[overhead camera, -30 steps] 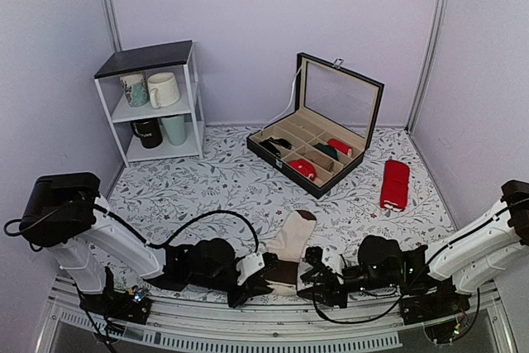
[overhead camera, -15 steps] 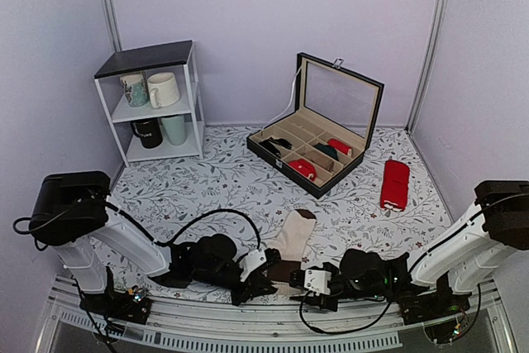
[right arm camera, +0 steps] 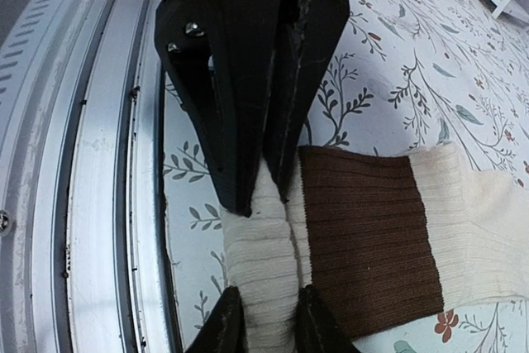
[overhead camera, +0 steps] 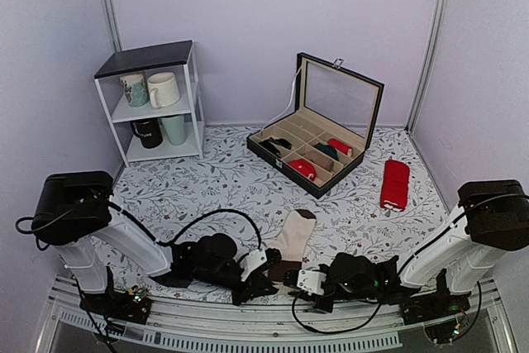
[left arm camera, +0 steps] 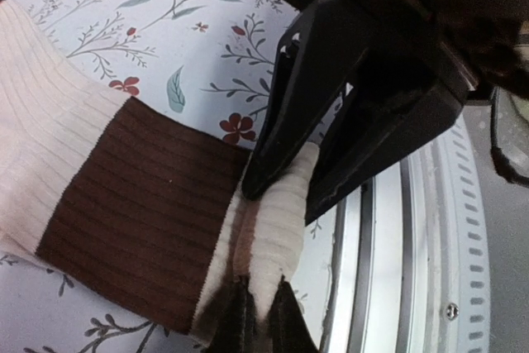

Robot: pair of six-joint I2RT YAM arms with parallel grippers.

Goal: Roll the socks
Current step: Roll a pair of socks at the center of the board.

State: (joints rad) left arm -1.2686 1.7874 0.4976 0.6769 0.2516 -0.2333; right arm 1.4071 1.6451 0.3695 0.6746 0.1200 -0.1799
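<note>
Left wrist view, left end effector [left arm camera: 258, 313] clenched on cream cuff of socks [left arm camera: 136, 204], right end effector [right arm camera: 263, 313] pinching same cuff

Item: the socks [overhead camera: 291, 244]. I see them as one flat ribbed shape and cannot tell the two layers apart.
Colours: cream body, a wide dark brown band next to a cream cuff, and a dark tip at the far end.
Pose: lying lengthwise on the table [overhead camera: 207, 188], toe pointing away, cuff at the near edge.
Cuff: bunched into a raised fold, pinched from opposite sides by my left gripper [left arm camera: 256, 317] and right gripper [right arm camera: 263, 313].
Remaining fabric: flat, not yet rolled.
</note>
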